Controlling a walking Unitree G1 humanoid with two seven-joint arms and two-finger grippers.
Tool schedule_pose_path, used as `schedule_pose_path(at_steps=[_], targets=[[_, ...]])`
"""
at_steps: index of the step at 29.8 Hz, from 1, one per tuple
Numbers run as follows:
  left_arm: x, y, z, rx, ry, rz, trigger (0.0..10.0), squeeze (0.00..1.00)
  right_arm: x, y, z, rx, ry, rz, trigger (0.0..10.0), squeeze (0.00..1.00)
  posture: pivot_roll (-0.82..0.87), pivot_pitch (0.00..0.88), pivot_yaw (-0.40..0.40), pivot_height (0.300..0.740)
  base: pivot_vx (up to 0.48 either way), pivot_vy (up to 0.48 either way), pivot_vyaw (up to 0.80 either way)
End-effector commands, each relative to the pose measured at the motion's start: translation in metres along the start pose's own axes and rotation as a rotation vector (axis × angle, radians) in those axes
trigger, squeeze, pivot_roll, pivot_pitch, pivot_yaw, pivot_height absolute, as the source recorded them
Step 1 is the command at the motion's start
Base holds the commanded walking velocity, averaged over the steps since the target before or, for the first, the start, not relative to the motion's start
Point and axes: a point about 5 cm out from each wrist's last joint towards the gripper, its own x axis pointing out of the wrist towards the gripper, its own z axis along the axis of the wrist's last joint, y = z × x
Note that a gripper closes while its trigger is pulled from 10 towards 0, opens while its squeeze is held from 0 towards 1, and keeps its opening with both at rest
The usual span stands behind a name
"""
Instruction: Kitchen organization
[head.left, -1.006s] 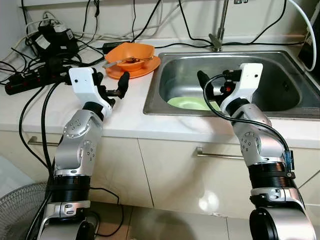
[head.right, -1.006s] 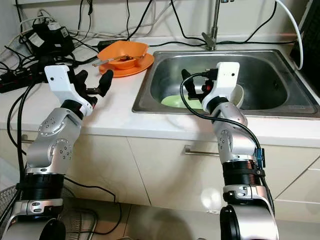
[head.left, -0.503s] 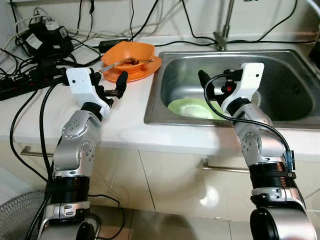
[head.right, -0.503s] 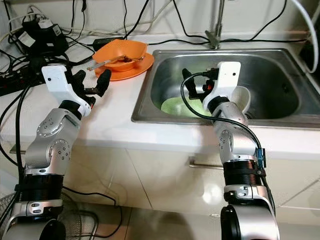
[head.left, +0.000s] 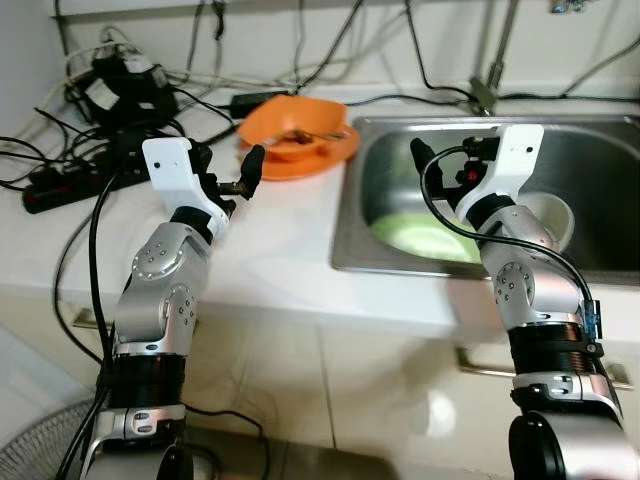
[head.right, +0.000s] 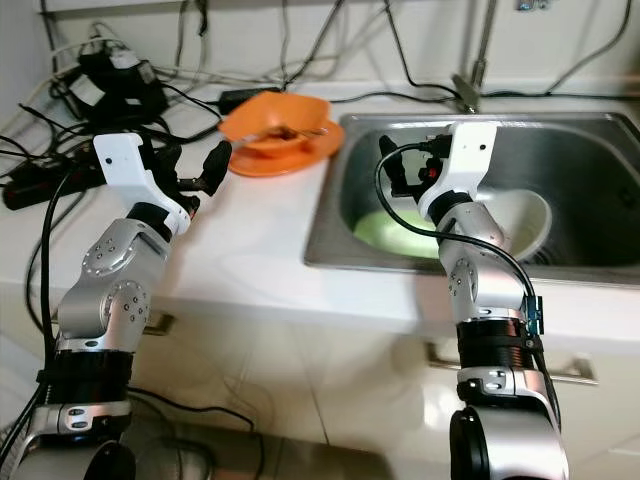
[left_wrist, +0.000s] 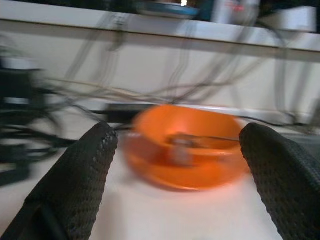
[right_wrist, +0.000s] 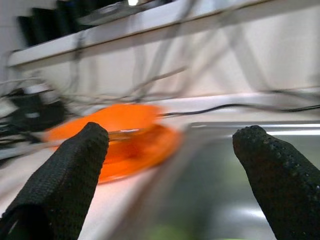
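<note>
white kitchen counter (head.left: 270, 250): left gripper (head.left: 225, 180) spread, aimed at orange plastic bowl (head.left: 295, 145) for grasping; right gripper (right_wrist: 170, 175) spread above steel sink (head.left: 600, 130).

A tangle of black cables (head.left: 150, 110) and a power strip (head.left: 55, 185) clutter the white counter's (head.left: 270, 260) back left corner, with a fan grille (head.left: 45, 455) on the floor below.
</note>
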Motion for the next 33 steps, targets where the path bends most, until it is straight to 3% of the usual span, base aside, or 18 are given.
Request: schedule_pose_path(at_steps=[1,12,20,33], targets=[[0.0006,0.002,0.0046,0.001,-0.017,0.008,10.0,0.0,0.0016,0.004,-0.0001,-0.01,0.004,0.015,10.0,0.0,-0.05,0.0,0.109,0.74,0.0,0.0,0.0],[-0.0008,-0.0021,0.0024,0.02,-0.009,-0.01,10.0,0.0,0.0018,0.003,-0.0011,-0.004,0.008,0.009,10.0,0.0,-0.05,0.0,0.106,0.74,0.0,0.0,0.0],[-0.0009,-0.0009,0.002,0.011,-0.008,-0.003,10.0,0.0,0.0024,0.0037,-0.0007,-0.015,0.007,0.013,10.0,0.0,-0.05,0.0,0.107,0.74,0.0,-0.428,0.0],[-0.0001,0.0006,0.0016,-0.018,-0.009,0.005,10.0,0.0,0.0034,0.0047,0.0001,-0.018,0.006,0.016,10.0,0.0,-0.05,0.0,0.104,0.74,0.0,0.0,0.0]])
